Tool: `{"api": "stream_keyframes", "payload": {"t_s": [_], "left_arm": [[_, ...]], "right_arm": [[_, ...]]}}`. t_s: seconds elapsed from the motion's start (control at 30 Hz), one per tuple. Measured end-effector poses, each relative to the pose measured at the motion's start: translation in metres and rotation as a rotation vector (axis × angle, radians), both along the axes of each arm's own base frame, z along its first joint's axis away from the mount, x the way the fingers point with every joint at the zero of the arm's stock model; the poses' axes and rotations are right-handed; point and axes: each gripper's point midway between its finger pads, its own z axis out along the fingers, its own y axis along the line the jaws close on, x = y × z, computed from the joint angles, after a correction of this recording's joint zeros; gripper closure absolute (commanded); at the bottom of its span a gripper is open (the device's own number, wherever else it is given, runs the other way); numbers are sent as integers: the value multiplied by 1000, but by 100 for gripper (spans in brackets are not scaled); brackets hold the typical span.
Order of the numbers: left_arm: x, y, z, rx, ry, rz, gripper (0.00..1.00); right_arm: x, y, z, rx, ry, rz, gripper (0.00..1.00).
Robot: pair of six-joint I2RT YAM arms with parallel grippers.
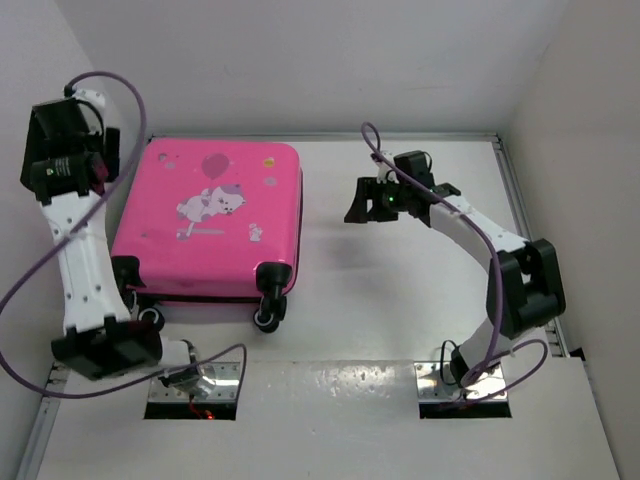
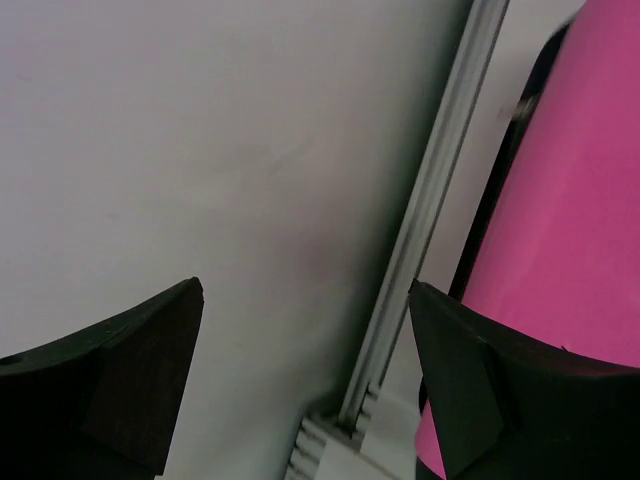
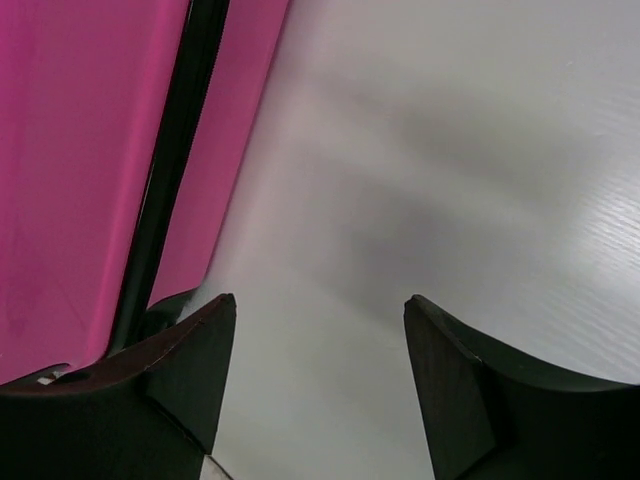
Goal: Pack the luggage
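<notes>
The luggage (image 1: pixel 210 220), a bright pink hard-shell suitcase, is lying flat and shut on the left half of the white table (image 1: pixel 400 300), its lid facing up and showing a white cartoon animal (image 1: pixel 212 205). Its small black wheels (image 1: pixel 270 300) are pointing toward the near edge, where the arms are bolted down. The left gripper (image 2: pixel 305 290) is hanging at the far left, between the side wall (image 2: pixel 200 150) and the suitcase's left edge. Its two dark fingers are standing wide apart with nothing between them. In the left wrist view one finger is sitting close against the pink shell, though whether it is touching cannot be told, and a pale metal rail (image 2: pixel 440 200) is running along the foot of the wall between the fingers. The right gripper (image 1: pixel 358 205) is hovering over bare table to the right of the suitcase, apart from it and pointing toward its right side. Its fingers are also spread, a little less widely, and are gripping nothing. In the right wrist view the pink side of the suitcase is filling the left of the picture, with a black seam (image 3: pixel 170 170) running down the shell, and one finger is lying in front of it while the other is over the white tabletop. A purple cable (image 1: pixel 110 85) is looping off the left arm.
</notes>
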Motion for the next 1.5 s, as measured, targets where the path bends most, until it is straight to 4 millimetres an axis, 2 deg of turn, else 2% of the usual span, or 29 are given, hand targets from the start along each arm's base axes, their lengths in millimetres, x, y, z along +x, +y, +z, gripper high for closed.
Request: {"api": "stream_keyframes", "payload": {"t_s": [0.07,0.13,0.2,0.23,0.27,0.37,0.57,0.63,0.7,0.83,0.93,1.07,1.2,1.4,1.5], "left_arm": [[5,31,-51,-77,133,37,13],[3,48,-107,-159,270,50,15],[-2,50,-157,-236,395,33,15],[-5,47,-174,-265,434,18,15],[-6,49,-184,-261,465,13,17],[-7,54,-194,-259,470,6,18],[2,63,-212,-234,458,-3,22],[3,65,-228,-252,473,4,23],[1,62,-253,-297,512,9,23],[-12,45,-315,-435,642,7,24],[-13,35,-340,-511,698,-25,27],[-2,11,-346,-609,699,-110,28],[24,-24,-346,-637,700,-205,28],[81,-116,-339,-697,675,-398,28],[101,-145,-341,-759,650,-453,28]], "right_arm": [[1,9,-7,8,37,22,31],[0,18,-9,40,69,45,31],[-2,27,-4,89,94,78,31],[-5,30,-1,108,96,98,29],[-8,34,3,129,100,125,29],[-19,41,14,165,97,217,26],[-61,45,19,129,109,387,28],[-68,42,16,90,105,393,28],[-71,39,11,60,107,386,28],[-62,20,2,3,117,323,28],[-57,9,-3,-30,123,288,28],[-57,2,-9,-41,149,280,28],[-51,-14,-11,-8,190,242,27],[-22,-39,-4,2,187,165,27],[-6,-62,-13,-70,210,93,27]]}}
